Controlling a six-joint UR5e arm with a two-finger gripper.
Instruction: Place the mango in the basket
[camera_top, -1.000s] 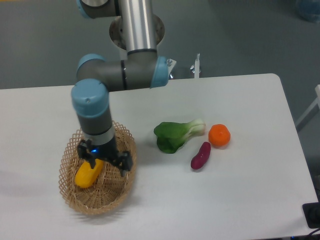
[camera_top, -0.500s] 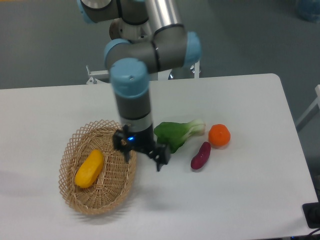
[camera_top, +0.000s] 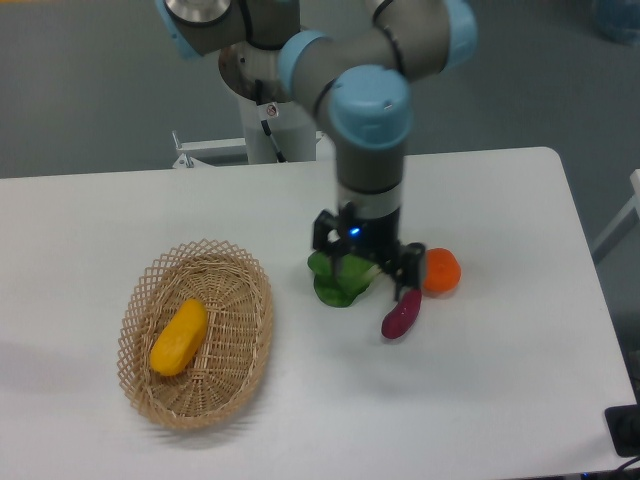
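Task status: we judge the placing done; the mango (camera_top: 179, 337) lies inside the basket (camera_top: 243, 285), on its left half, long axis tilted up to the right.
Mango contact: nothing touches it; we see it resting on the woven floor, well apart from the arm.
Basket: sits on the left part of the table (camera_top: 500, 400), upright, holding only the mango as far as we can see.
Gripper: the gripper (camera_top: 372, 275) hangs over the leafy green vegetable (camera_top: 335, 282) in the middle of the table, fingers spread and holding nothing.
Other items: the purple vegetable (camera_top: 401, 312) lies just beside the right finger; the round orange fruit (camera_top: 440, 271) sits just right of the gripper. The fingers do not touch the greens.
Remaining: nothing for the mango itself, in our judgement; at most the arm needs to clear away.
Change over the last second: the gripper was down in the basket around the mango; half a second ago it stood at the basket's right rim; now it is further right, over the greens.
Unchanged: we note the mango and basket sit as they did half a second ago; the three other items have not shifted.
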